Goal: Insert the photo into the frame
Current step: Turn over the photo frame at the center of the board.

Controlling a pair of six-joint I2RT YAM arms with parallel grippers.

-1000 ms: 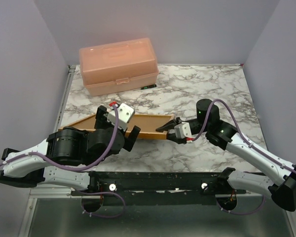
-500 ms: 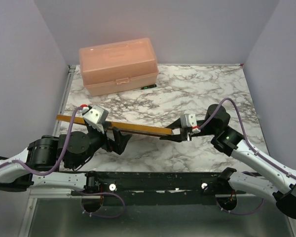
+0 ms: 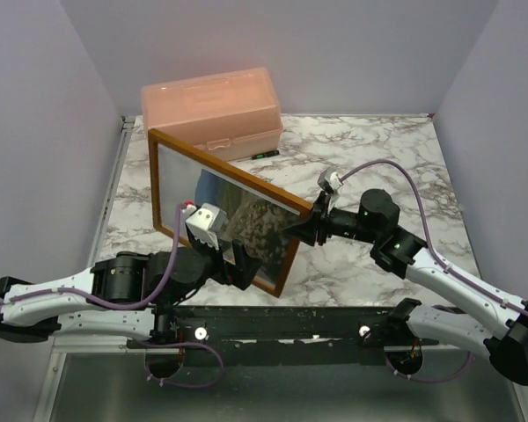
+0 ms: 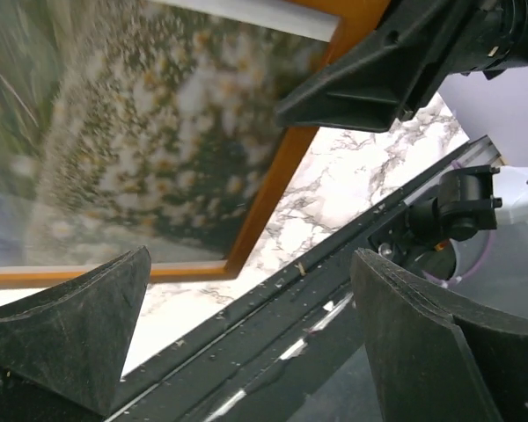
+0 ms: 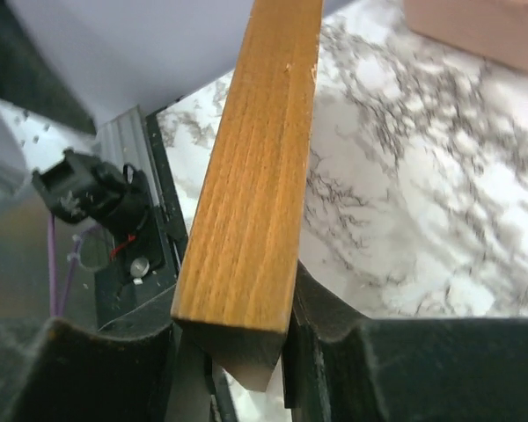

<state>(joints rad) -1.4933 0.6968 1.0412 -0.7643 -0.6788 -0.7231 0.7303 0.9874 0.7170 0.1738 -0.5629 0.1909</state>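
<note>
The orange-brown wooden frame (image 3: 233, 171) stands tilted up over the marble table, its face towards the top camera. The photo (image 3: 246, 224) shows inside it, with blue sky above and a flowery meadow below. My right gripper (image 3: 306, 227) is shut on the frame's right corner; in the right wrist view the wooden edge (image 5: 260, 176) sits between its fingers (image 5: 396, 369). My left gripper (image 3: 238, 265) is open and empty in front of the frame's lower part. In the left wrist view the frame's corner (image 4: 268, 189) and the photo (image 4: 150, 132) lie beyond its jaws, not between them.
A pink plastic box (image 3: 211, 114) stands at the back left, just behind the frame's top corner. The black base rail (image 3: 282, 321) runs along the table's near edge, close under the frame's lower corner. Purple walls close in both sides.
The frame has swung from edge-on to standing tilted with its face showing. The right gripper kept its hold on the corner. The left gripper moved right, in front of the frame.
</note>
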